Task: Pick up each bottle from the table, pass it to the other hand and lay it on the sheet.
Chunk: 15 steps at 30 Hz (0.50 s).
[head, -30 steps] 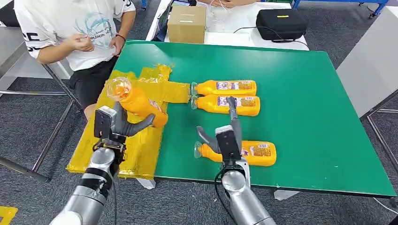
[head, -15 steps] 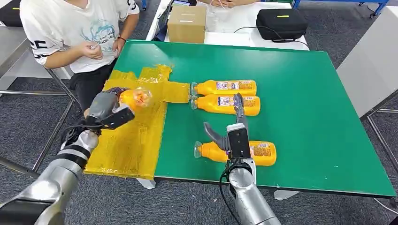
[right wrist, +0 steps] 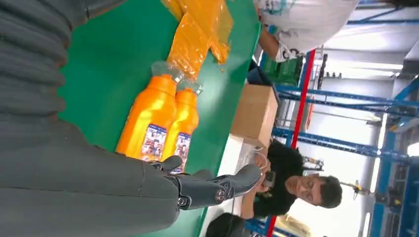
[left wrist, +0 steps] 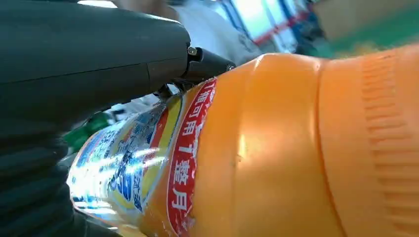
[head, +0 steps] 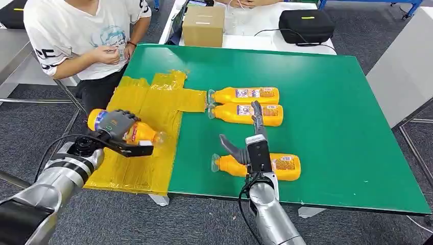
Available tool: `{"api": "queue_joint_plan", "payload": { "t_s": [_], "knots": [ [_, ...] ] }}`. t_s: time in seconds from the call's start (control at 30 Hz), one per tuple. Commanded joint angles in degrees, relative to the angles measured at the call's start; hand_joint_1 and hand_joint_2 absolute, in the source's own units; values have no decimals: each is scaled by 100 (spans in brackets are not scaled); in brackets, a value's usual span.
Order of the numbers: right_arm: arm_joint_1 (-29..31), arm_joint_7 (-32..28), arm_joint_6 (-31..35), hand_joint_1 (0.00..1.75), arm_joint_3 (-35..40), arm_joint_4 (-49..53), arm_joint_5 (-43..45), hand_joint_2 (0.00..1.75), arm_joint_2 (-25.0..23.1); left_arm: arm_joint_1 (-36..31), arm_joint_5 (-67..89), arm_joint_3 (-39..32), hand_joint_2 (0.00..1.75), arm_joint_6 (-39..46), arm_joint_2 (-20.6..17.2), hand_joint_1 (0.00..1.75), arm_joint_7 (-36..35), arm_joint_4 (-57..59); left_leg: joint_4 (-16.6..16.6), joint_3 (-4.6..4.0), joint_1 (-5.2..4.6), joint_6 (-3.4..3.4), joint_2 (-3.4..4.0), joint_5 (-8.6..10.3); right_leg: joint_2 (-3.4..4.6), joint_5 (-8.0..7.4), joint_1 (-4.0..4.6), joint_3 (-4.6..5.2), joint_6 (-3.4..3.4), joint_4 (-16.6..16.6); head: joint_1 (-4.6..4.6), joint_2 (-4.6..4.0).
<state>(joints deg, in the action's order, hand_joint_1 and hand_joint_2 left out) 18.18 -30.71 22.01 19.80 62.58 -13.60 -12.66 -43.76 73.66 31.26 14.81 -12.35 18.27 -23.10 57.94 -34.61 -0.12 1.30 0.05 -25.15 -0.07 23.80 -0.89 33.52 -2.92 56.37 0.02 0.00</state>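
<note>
The left hand point(head: 116, 126) grips an orange bottle point(head: 134, 132) around its labelled body, holding it roughly level over the near left part of the yellow sheet point(head: 153, 109), clear cap end toward the green table point(head: 316, 102); from the head view I cannot tell whether the bottle touches the sheet or hangs just above it; in the left wrist view the bottle point(left wrist: 276, 148) lies close against the dark thumb, label turned to the camera; the step in hand, as I judge it, is the laying down on the sheet, the pass between hands being already done for this bottle; the right hand point(head: 250, 138) holds nothing, fingers spread and thumb apart, poised above the nearest bottle point(head: 281, 166), which lies on its side near the table's front edge; two more bottles point(head: 245, 104) lie side by side and touching farther back, caps at the sheet's right flap; the right wrist view shows that pair point(right wrist: 158, 118) beyond the outstretched fingers; a person in a white shirt point(head: 76, 35) sits beyond the sheet, well apart from the held bottle; next, I judge, the left hand must lower the bottle flat onto the sheet and spread its fingers without rolling it off the edge, while the right hand comes down around the nearest bottle's body.
</note>
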Motion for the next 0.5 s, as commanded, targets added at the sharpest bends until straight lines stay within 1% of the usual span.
{"api": "queue_joint_plan", "payload": {
  "t_s": [0.03, 0.07, 0.1, 0.13, 0.17, 0.3, 0.33, 0.47, 0.5],
  "knots": [
    [379, 60, -111, 0, 10, -516, -56, 175, 44, -292, -229, 582, 175, -237, 273, 175, 201, 660, 3, 6, 6, -5, -5, -4, -5, 4, 6, -10, 7, -1, 0, 0],
    [397, 74, -119, 0, 12, -548, -70, 175, 37, -253, -304, 541, 175, -248, 315, 175, 239, 642, 4, 9, 8, -6, -8, -6, -7, 7, 8, -15, 9, -1, 2, 0],
    [415, 85, -136, 0, 16, -584, -81, 175, 25, -174, -437, 438, 175, -92, 377, 72, 271, 608, 0, 11, 5, -5, -7, -4, -6, 5, 5, -14, 8, -1, 0, 0],
    [428, 92, -130, 0, 27, -615, -100, 175, 13, -92, -576, 336, 175, -77, 462, 0, 325, 602, -2, 9, 1, -4, -6, -2, -4, 3, 1, -12, 5, -3, 0, 0],
    [457, 101, -132, 0, 47, -674, -117, 175, 3, -2, -816, 147, 175, 66, 536, 0, 475, 569, -5, 22, 4, -7, -6, -4, -4, 5, 4, -26, 10, -7, -2, 0],
    [460, 101, -127, 0, 49, -681, -119, 175, -3, 28, -816, 149, 175, 89, 560, 0, 461, 565, -1, 9, 2, -4, -9, -2, -5, 2, 2, -13, 6, -4, 0, 0],
    [469, 103, -128, 0, 55, -703, -123, 175, -2, 58, -945, 42, 175, 119, 571, 0, 552, 527, 0, 15, 5, -6, -11, -5, -6, 5, 6, -21, 9, -4, 0, 0],
    [577, 178, -150, 0, 123, -947, -186, 175, 25, 287, -1644, -529, 175, 238, 669, 0, 1092, 393, -3, 19, 3, -6, 1, -6, 10, 1, 3, -23, 9, -5, 0, 0],
    [627, 181, -144, 0, 140, -1066, -217, 175, 30, 396, -2025, -850, 175, 271, 715, 0, 1356, 306, -5, 14, -1, -4, -3, -2, 4, 1, -1, -17, 6, -4, 0, 0]
  ]
}}
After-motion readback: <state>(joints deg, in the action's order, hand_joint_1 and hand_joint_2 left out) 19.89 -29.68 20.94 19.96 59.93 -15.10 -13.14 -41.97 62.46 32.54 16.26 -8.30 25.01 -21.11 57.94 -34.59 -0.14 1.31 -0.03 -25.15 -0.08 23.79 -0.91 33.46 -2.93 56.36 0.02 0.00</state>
